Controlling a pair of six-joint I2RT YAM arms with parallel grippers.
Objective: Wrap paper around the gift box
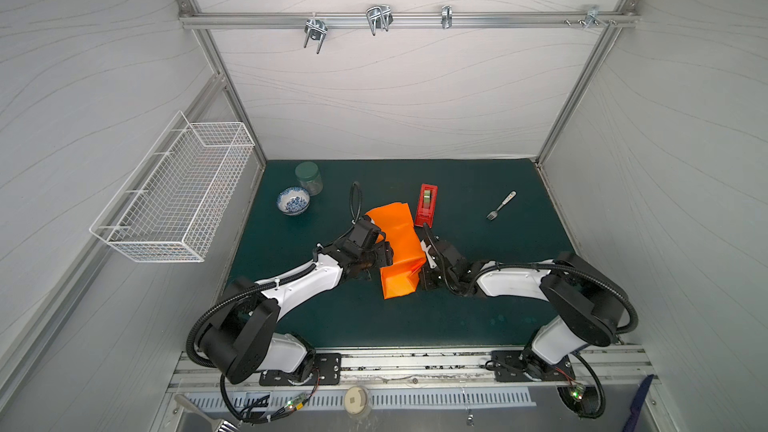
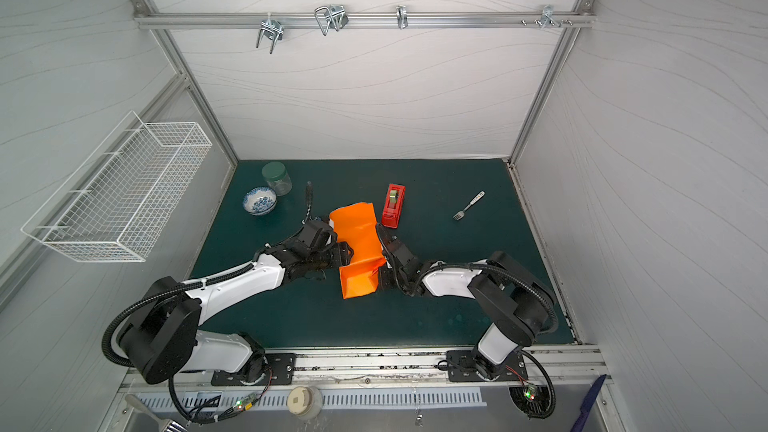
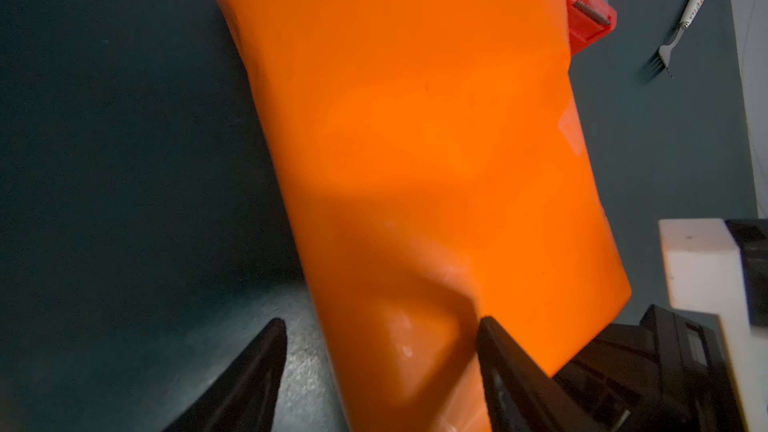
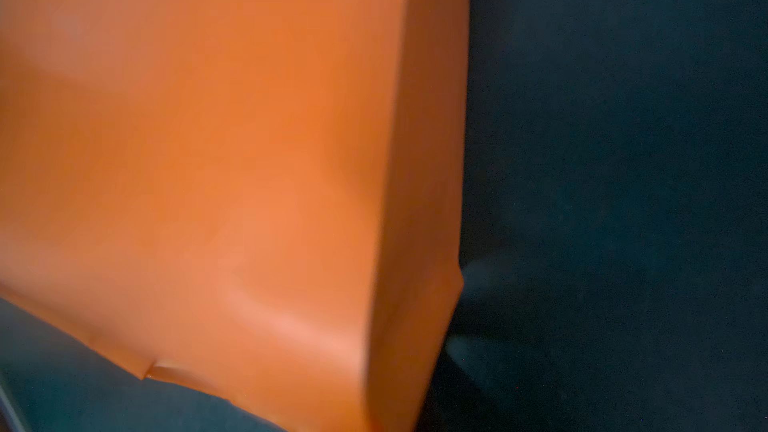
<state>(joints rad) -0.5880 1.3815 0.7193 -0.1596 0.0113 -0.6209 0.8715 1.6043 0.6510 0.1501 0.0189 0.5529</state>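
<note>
Broadly, the green desk (image 1: 478, 305) fills the cell floor, and a white wire basket (image 1: 174, 197) hangs on the left wall, off the desk. At the desk's middle lies the orange paper (image 1: 397, 243) — folded into a long creased band running away from the robot, its near end bent into a boxy shape. The box is hidden; only paper shows there in every view. The left claw (image 3: 380, 367) meets the band from the left, spread apart: one black finger lies against the paper, the other over bare desk just beside the paper's edge. The right claw (image 1: 422, 275) sits at the band's right edge, toward its near end, closed; whether it pinches paper cannot be told — its wrist view is blurred. The red dispenser (image 1: 427, 204) stands just beside the band's far right edge. At far left stand a green-lidded jar (image 1: 309, 178) and, just beside it, a blue-and-white bowl (image 1: 293, 200). A fork (image 1: 500, 205) lies well apart on the right
</note>
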